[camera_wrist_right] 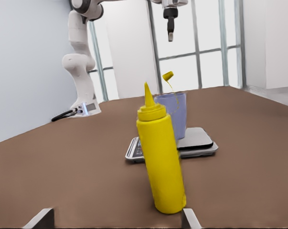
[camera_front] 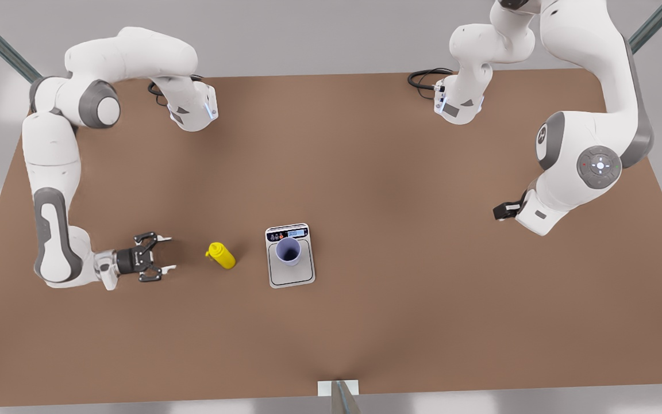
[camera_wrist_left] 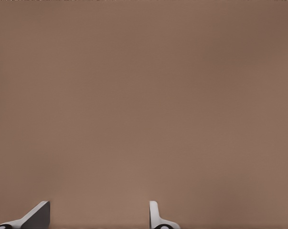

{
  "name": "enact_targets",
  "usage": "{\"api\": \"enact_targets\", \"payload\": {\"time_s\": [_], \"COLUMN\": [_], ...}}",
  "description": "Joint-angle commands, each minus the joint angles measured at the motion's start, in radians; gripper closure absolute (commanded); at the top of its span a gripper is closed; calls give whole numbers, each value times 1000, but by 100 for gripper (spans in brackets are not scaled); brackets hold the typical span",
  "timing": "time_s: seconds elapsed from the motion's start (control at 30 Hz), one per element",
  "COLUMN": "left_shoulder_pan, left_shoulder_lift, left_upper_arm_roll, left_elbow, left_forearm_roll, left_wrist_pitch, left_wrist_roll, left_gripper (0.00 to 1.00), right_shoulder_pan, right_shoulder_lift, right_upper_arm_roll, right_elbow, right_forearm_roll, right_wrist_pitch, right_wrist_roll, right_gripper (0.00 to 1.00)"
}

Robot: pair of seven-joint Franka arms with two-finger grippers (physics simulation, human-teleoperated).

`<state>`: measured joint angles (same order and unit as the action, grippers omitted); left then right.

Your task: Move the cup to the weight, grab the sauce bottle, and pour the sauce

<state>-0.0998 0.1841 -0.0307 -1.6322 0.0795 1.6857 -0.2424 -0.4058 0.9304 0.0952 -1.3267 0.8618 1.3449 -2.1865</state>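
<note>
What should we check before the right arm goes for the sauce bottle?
1. Lavender-blue tapered cup standing on the grey plate of the white-silver digital scale: ok.
2. Bright yellow squeeze bottle upright on the brown table, apart from the scale: ok.
3. Right gripper open and pointed at the bottle: ok.
4. Bottle between the right gripper's fingers: not ok, there is a gap between them in the front view.
5. Left gripper out of the way: ok, it waits open at the front view's right.
6. Bottle nozzle open for pouring: cannot tell.
</note>
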Motion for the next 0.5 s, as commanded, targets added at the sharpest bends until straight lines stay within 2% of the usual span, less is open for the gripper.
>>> {"api": "enact_targets", "payload": {"time_s": [0.0,0.1,0.2,0.23,0.27,0.3,0.33,0.4,0.47], "left_shoulder_pan": [0,0,0,0,0,0,0,0,0], "left_shoulder_lift": [0,0,0,1,1,1,1,1,1], "left_upper_arm_roll": [0,0,0,0,0,0,0,0,0], "left_elbow": [0,0,0,0,0,0,0,0,2], "left_forearm_roll": [-1,0,0,0,0,0,0,0,0], "left_wrist_pitch": [0,0,2,2,2,2,2,2,2], "left_wrist_roll": [0,0,0,0,0,0,0,0,0], "left_gripper": [0,0,0,0,0,0,0,0,0], "right_shoulder_pan": [5,173,410,479,516,518,489,412,364], "right_shoulder_lift": [-5,-124,-211,-283,-372,-536,-622,-760,-779], "right_upper_arm_roll": [0,0,-9,-9,-8,-8,-8,-6,0], "right_elbow": [41,242,366,362,295,100,23,-127,-147], "right_forearm_roll": [-21,-222,-486,-598,-730,-822,-849,-846,-840], "right_wrist_pitch": [-9,-13,31,71,111,171,184,194,191], "right_wrist_roll": [48,519,882,1059,1284,1641,1895,2036,2081], "right_gripper": [0,0,0,0,0,0,0,0,0]}}
